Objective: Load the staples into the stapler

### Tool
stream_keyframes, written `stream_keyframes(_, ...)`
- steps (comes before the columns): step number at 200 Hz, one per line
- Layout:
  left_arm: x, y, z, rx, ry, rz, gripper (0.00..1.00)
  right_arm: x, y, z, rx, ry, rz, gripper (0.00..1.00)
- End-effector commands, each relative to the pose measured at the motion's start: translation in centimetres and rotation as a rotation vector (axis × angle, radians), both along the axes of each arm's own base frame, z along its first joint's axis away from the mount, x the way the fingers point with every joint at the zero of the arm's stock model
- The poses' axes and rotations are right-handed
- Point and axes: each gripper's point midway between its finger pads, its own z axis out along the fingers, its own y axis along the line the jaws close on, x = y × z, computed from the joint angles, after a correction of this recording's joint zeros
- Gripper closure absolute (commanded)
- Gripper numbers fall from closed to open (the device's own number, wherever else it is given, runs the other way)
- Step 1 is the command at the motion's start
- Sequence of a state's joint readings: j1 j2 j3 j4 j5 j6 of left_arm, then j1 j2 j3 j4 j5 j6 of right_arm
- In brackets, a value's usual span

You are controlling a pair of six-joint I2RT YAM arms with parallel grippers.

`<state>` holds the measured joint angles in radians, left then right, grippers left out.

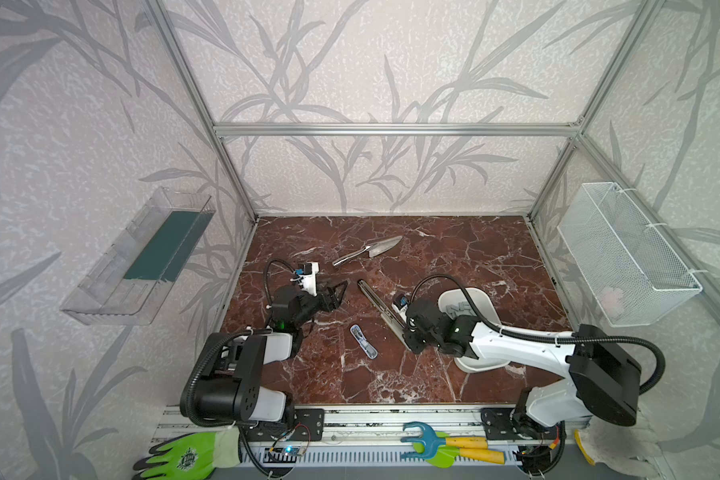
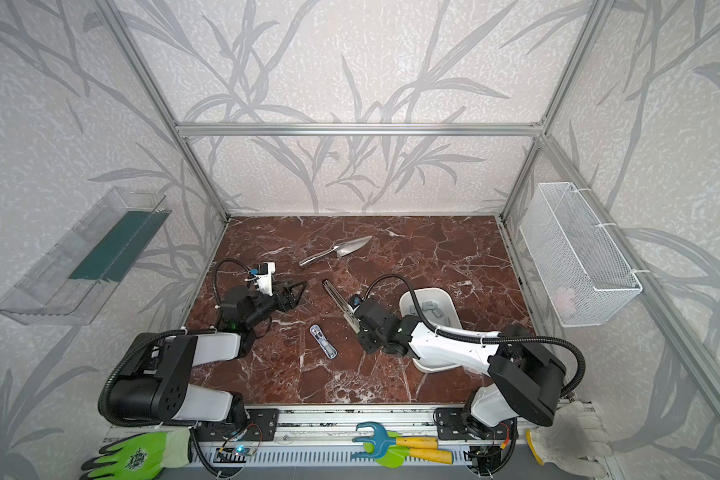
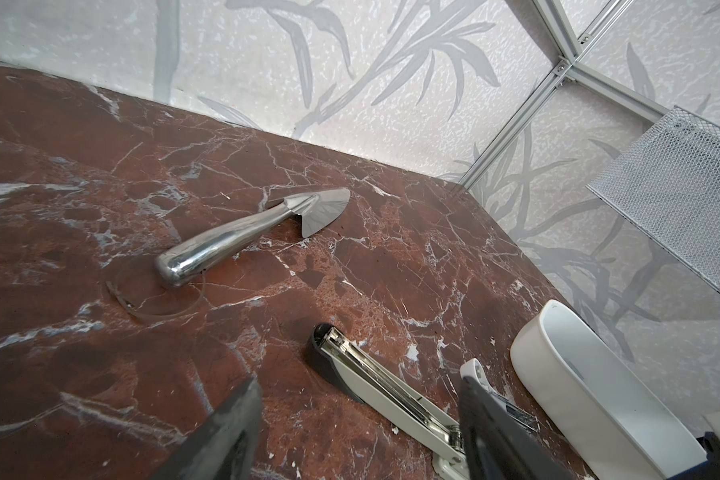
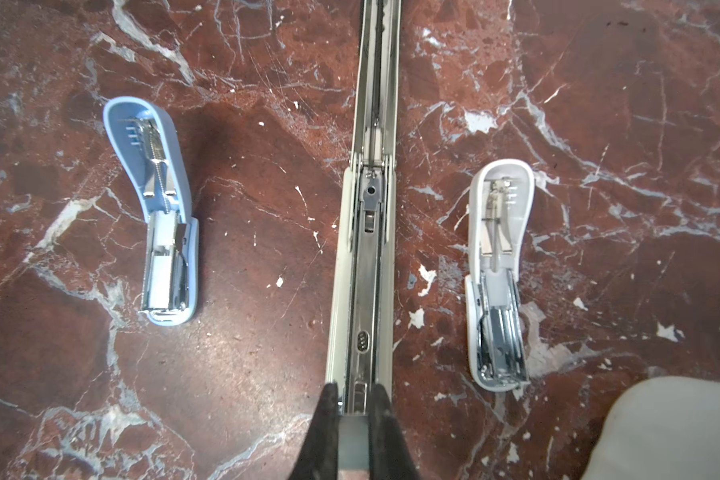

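Note:
The long grey stapler [image 1: 375, 297] [image 2: 335, 295] lies opened flat on the marble table, its metal channel facing up [image 4: 368, 249] [image 3: 375, 374]. My right gripper [image 4: 354, 388] [image 1: 411, 345] points down over the stapler's near end. It is shut on a short dull-grey staple strip [image 4: 353, 436], held just above the channel's end. More staples [image 2: 427, 308] lie in the white tray [image 2: 427, 289] behind the right arm. My left gripper [image 3: 360, 384] [image 1: 339, 291] hovers open and empty to the left of the stapler's far end.
A small blue stapler [image 4: 159, 216] [image 1: 363, 341] and a small white stapler [image 4: 499, 282] lie open on either side of the long one. A shiny metal trowel [image 1: 371, 249] lies farther back. A wire basket [image 1: 624, 249] hangs on the right wall, a clear bin [image 1: 138, 257] on the left.

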<state>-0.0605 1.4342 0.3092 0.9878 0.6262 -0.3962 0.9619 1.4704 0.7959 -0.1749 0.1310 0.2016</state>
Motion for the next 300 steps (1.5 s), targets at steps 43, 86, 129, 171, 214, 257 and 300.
stream_keyframes(43, 0.2, -0.1, 0.6, -0.004, -0.023, -0.003, 0.24, 0.2, 0.6, 0.2, 0.066, -0.026, 0.005, 0.94)
stream_keyframes(86, 0.2, 0.0, 0.6, -0.004, -0.025, -0.001, 0.24, 0.6, 0.6, -0.6, 0.076, -0.045, -0.01, 0.94)
stream_keyframes(129, 0.2, -0.1, 0.7, -0.005, -0.028, -0.004, 0.24, 0.7, 0.5, -0.2, 0.077, -0.068, -0.003, 0.95)
stream_keyframes(171, 0.2, -0.1, 0.6, -0.005, -0.028, -0.004, 0.24, 0.7, 0.0, 0.7, 0.093, -0.103, -0.005, 0.93)
stream_keyframes(214, 0.2, 0.0, 0.7, -0.005, -0.028, -0.003, 0.24, 1.0, -0.1, 0.2, 0.072, -0.098, -0.016, 0.94)
stream_keyframes(257, 0.2, 0.0, 0.7, -0.005, -0.029, -0.003, 0.24, 1.0, 0.0, -0.4, 0.059, -0.084, -0.015, 0.94)
stream_keyframes(300, 0.2, -0.1, 0.7, -0.005, -0.03, -0.005, 0.24, 1.0, 0.2, -0.7, 0.053, -0.077, -0.013, 0.94)
